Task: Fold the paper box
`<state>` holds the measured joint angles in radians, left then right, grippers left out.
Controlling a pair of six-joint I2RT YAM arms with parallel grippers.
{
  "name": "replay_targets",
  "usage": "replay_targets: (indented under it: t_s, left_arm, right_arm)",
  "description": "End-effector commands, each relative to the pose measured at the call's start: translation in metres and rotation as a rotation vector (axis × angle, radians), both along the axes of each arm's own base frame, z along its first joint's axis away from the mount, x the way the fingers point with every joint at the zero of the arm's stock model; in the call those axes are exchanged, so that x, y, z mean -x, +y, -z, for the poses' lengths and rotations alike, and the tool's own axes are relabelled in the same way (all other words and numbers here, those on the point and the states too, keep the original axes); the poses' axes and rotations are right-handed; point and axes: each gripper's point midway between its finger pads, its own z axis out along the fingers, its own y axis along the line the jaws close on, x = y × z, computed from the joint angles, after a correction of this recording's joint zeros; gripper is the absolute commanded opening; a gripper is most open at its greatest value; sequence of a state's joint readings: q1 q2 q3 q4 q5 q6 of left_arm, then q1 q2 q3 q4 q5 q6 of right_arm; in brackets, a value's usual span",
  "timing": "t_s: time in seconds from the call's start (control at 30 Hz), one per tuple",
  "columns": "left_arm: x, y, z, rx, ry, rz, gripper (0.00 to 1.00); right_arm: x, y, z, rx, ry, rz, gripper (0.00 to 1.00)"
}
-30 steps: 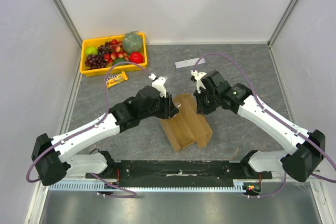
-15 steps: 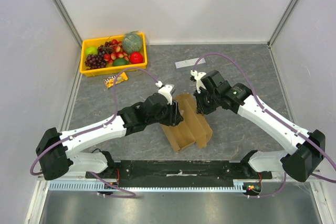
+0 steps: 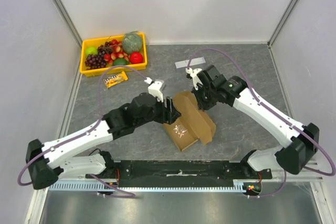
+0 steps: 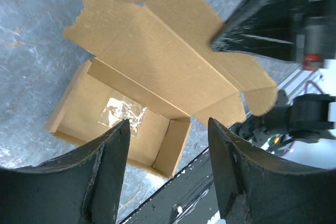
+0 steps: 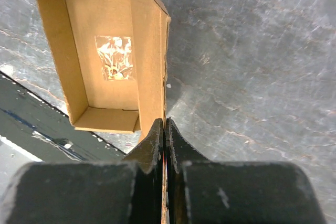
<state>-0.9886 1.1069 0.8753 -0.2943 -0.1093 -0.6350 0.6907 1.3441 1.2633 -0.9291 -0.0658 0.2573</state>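
Top view, near to far. Box [image 3: 190,123] sits on the table [image 3: 236,77] just ahead of your arm bases, between the two arms. Its base is formed and open upward, with a shiny patch [image 5: 114,57] on the floor. Lid [image 4: 173,66] stands up off one long side, and its end flaps are loose, not tucked.

Left gripper [image 4: 168,129] hovers over the box's left part with jaws spread wide and nothing in them. Left wrist view shows the open base below, between the fingers, and I see no contact.

Right gripper [image 5: 164,125] is pinched thin on the lid's free edge. Right wrist view shows cardboard running straight into the closed fingertips.

Step, my call: walls are done and lid closure is in hand.

Next move calls for you to swing the lid over the base with the right. Bring the left down to steady the base or nudge the end flaps inward so they slip inside the walls. Box looks light, so it likely slides if pushed unsupported.

Farther back, well apart, are a candy bar [image 3: 116,78], a strip [image 3: 187,62] and a fruit tray [image 3: 84,59]. None are involved.
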Motion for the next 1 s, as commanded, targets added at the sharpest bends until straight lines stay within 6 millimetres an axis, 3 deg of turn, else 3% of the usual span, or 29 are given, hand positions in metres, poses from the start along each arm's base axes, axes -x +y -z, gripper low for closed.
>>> replay_targets:
  t_s: [0.0, 0.1, 0.2, 0.43, 0.7, 0.97]
  left_arm:
    - [-0.005, 0.019, -0.071, 0.096, -0.179, -0.032, 0.69]
    - [-0.003, 0.031, -0.077, 0.076, -0.266, -0.007, 0.83]
    - [0.001, 0.039, -0.077, 0.057, -0.349, 0.036, 0.90]
    - [0.010, 0.040, -0.075, 0.036, -0.500, 0.189, 0.90]
    - [-0.003, 0.037, -0.043, -0.050, -0.629, 0.293, 0.91]
    - [-0.047, 0.042, -0.029, -0.036, -0.531, 0.291, 0.89]
  right_arm:
    - [-0.018, -0.007, -0.018, 0.113, -0.066, -0.096, 0.04]
    - [-0.021, -0.009, -0.020, 0.161, -0.059, -0.157, 0.03]
    - [-0.023, -0.007, -0.025, 0.184, -0.061, -0.231, 0.03]
    - [-0.029, 0.000, -0.031, 0.213, -0.049, -0.331, 0.06]
    - [-0.017, 0.019, -0.027, 0.161, 0.004, -0.447, 0.08]
    - [-0.001, 0.025, -0.023, 0.155, 0.015, -0.515, 0.09]
